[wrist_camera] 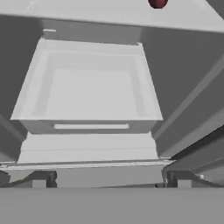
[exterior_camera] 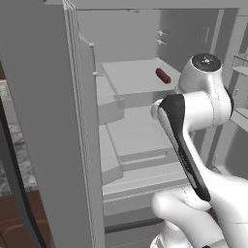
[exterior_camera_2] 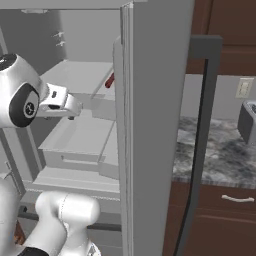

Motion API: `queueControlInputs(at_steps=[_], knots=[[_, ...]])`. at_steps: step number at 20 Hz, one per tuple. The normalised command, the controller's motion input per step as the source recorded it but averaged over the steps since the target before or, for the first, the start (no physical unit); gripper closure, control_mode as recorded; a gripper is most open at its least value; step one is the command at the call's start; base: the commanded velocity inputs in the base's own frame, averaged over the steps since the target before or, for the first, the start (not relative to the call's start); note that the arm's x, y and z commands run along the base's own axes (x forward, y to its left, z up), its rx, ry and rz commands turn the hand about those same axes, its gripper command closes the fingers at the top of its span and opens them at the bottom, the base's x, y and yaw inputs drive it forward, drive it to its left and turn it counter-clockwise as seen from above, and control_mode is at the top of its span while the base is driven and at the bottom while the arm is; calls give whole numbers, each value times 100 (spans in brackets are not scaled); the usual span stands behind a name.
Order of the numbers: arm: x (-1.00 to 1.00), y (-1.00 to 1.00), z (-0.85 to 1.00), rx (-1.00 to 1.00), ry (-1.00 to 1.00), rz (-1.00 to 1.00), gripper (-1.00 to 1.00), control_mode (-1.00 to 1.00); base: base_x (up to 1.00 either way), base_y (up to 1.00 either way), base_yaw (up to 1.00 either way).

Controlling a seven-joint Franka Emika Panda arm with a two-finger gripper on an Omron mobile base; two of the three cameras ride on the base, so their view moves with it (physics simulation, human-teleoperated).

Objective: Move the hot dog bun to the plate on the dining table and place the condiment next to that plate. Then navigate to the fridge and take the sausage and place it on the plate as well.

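The fridge (exterior_camera: 48, 121) stands open, its door (exterior_camera_2: 155, 125) swung out beside me. On an upper shelf inside lies the sausage (exterior_camera: 162, 76), small, dark red and stubby. It peeks out past the door edge in the right base view (exterior_camera_2: 109, 81) and touches the top edge of the hand view (wrist_camera: 157, 3). My gripper (exterior_camera_2: 72, 107) reaches into the fridge below that shelf, open, with nothing between its fingers (wrist_camera: 39, 180). It faces a pale empty drawer (wrist_camera: 87, 124). The bun, plate, condiment and dining table are out of view.
Grey shelves and door bins (exterior_camera: 109, 104) line the fridge interior. A dark vertical door handle (exterior_camera_2: 200, 150) stands to the right of the door. Beyond it are a marbled counter (exterior_camera_2: 220, 155), brown cabinets (exterior_camera_2: 225, 215) and a wall outlet (exterior_camera_2: 243, 87).
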Motion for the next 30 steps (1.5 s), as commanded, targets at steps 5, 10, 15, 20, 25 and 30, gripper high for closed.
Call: queueControlInputs(at_steps=[5,10,15,20,25,30], knots=[[21,-28,47,-2,-22,0,-100,-100,0,0,0],[67,-12,50,0,-4,-3,-100,-100,0,0,0],[85,-15,39,0,0,-4,-100,-100,0,0,0],[92,-24,9,0,0,-3,-100,-100,0,0,0],[91,-26,-30,0,4,-5,-100,-100,0,0,0],[76,-1,-33,0,3,-3,-100,-100,0,0,0]])
